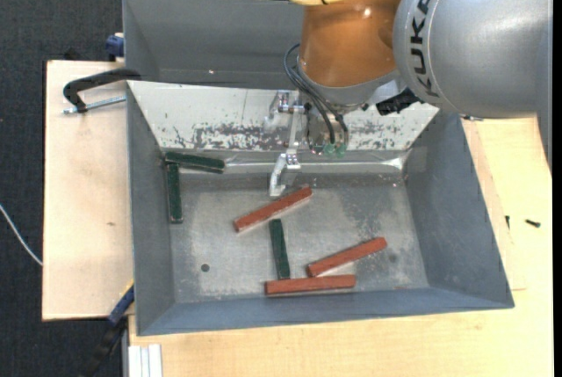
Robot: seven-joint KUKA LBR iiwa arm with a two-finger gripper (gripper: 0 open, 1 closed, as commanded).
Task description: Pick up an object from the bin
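The gripper [283,175] hangs low near the back wall of the grey metal bin [457,217]. I cannot tell how wide it stands, and nothing shows in its grasp. The nearest thing, a red-brown flat wooden bar [272,210], lies on the floor just in front of and below it. Its long axis slants from lower left to upper right, and its upper end is closest to the gripper.
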